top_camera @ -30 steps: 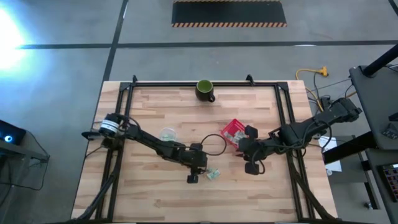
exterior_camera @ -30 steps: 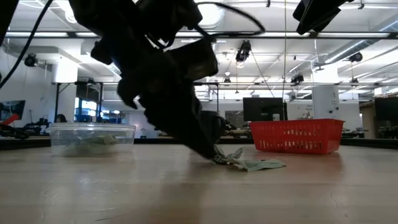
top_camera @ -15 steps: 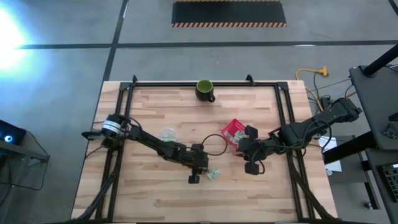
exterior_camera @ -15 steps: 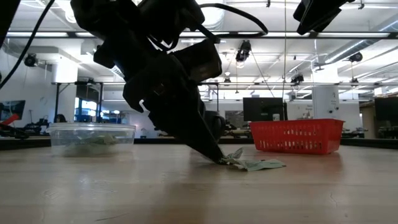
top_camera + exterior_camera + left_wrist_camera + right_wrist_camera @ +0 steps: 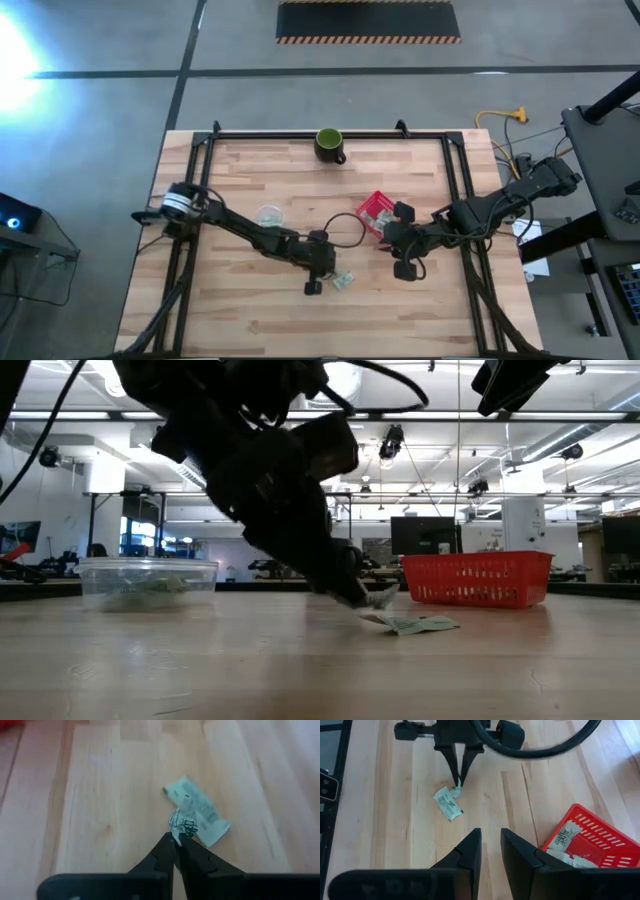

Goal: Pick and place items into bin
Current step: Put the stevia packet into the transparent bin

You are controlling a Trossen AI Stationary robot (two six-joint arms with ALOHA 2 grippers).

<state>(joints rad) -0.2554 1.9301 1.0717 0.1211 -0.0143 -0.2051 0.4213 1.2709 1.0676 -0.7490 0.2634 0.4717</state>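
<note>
left gripper (image 5: 174,839) sits low over the middle of the light wooden slatted table (image 5: 240,310), its two dark fingers pinched together on the corner of a small crumpled pale green-and-white wrapped packet (image 5: 183,821). in the low view that packet (image 5: 377,598) hangs at the fingertips, just off the wood. a second flat pale green-and-white packet (image 5: 199,811) lies on the table right beside it — touching or overlapping the held one, cannot tell which. from above the pair shows as one pale patch (image 5: 343,281) just right of the left gripper (image 5: 325,275).

right gripper (image 5: 490,840) hovers near the red plastic mesh basket (image 5: 592,832), fingers a narrow gap apart, nothing between them. from above it sits just right of the basket (image 5: 375,213). the basket has several white and pale wrapped packets (image 5: 565,840) in it.

clear round plastic tub (image 5: 147,582) with pale green contents stands on the left half of the table — well apart from the basket. dark green ceramic mug (image 5: 329,145) stands at the far edge, upright.
</note>
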